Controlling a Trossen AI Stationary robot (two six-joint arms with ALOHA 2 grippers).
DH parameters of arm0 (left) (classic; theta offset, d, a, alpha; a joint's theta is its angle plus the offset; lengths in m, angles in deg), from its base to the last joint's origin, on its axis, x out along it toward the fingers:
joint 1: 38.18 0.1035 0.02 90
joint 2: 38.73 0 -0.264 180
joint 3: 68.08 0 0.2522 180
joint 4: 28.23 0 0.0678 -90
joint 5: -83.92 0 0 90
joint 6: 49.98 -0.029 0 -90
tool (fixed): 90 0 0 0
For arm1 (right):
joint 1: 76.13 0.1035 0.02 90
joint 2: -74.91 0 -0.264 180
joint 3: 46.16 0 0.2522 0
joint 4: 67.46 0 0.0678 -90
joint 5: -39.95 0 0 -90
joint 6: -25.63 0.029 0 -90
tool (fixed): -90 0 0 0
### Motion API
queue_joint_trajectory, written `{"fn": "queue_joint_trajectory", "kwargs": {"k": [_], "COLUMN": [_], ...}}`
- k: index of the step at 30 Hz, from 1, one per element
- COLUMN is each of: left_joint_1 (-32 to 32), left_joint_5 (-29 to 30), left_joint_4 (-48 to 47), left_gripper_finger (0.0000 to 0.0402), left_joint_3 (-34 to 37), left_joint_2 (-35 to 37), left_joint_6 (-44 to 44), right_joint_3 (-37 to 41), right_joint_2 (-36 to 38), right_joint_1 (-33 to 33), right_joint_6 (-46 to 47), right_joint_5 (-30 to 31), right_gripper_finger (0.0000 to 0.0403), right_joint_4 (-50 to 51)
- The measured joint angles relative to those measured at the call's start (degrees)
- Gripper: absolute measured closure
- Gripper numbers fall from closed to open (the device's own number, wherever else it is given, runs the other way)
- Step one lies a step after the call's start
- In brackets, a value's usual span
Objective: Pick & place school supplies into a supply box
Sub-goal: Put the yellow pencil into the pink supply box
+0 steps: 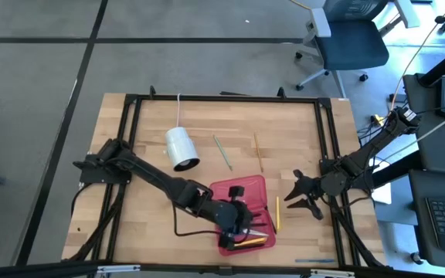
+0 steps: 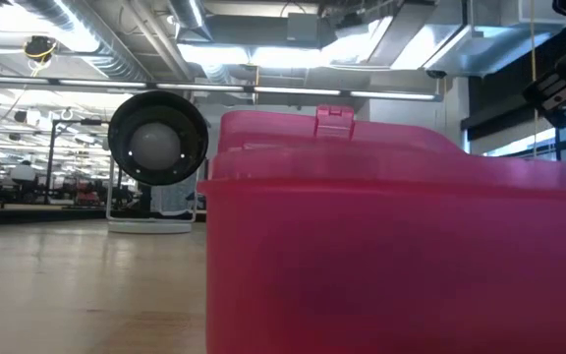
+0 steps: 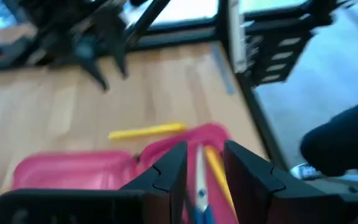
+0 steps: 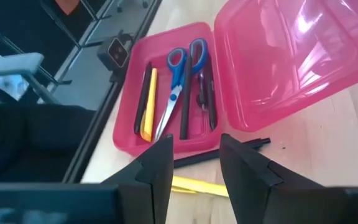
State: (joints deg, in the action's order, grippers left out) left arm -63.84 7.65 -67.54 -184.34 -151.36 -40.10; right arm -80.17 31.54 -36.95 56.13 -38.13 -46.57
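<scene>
The red supply box [image 1: 242,202] lies open near the table's near edge, lid [image 4: 291,56] flat toward the far side. Its tray [image 4: 126,134] holds blue-handled scissors [image 4: 178,78], black pens [image 4: 209,99] and a yellow pencil [image 4: 149,102]. My left gripper [image 1: 238,224] hangs open above the tray; the scissors [image 3: 199,186] show through its gap [image 3: 204,149]. My right gripper [image 1: 298,193] is open, right of the box, above a black pen [image 4: 241,146] and a yellow pencil [image 4: 197,185] lying on the table. A green pencil [image 1: 222,152] and a wood-coloured pencil [image 1: 259,152] lie farther back.
A white cylinder [image 1: 181,148] with a cord lies left of the far pencils; its dark open end [image 2: 157,147] faces the low camera. The box [image 2: 401,256] fills most of the low view. A black frame [image 1: 130,154] runs round the table. An office chair [image 1: 350,38] stands beyond the far edge.
</scene>
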Motion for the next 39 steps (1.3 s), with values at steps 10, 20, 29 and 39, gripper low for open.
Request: {"fn": "queue_joint_trajectory", "kwargs": {"k": [10, 20, 29, 39], "left_joint_1": [2.2, 2.79, 2.25, 2.52], "left_joint_5": [-0.28, -10.48, -1.63, -0.7], "left_joint_4": [-4.44, 3.6, 6.48, 37.68], "left_gripper_finger": [0.0304, 0.0304, 0.0302, 0.0303], "left_joint_3": [0.01, 0.04, 5.01, 38.49], "left_joint_2": [1.0, 0.95, 5.64, 21.71], "left_joint_6": [0.32, -5.05, -4.39, -0.21], "right_joint_3": [0.01, 0.02, 0.02, 0.04], "right_joint_2": [0.0, 0.0, 0.02, 0.02], "right_joint_1": [0.0, 0.0, 0.02, 0.02], "right_joint_6": [4.51, 8.11, 9.99, 21.46], "right_joint_5": [0.02, 0.02, 0.02, 0.04], "right_gripper_finger": [0.027, 0.027, 0.027, 0.027], "right_joint_4": [-0.39, -0.06, 2.29, 7.51]}}
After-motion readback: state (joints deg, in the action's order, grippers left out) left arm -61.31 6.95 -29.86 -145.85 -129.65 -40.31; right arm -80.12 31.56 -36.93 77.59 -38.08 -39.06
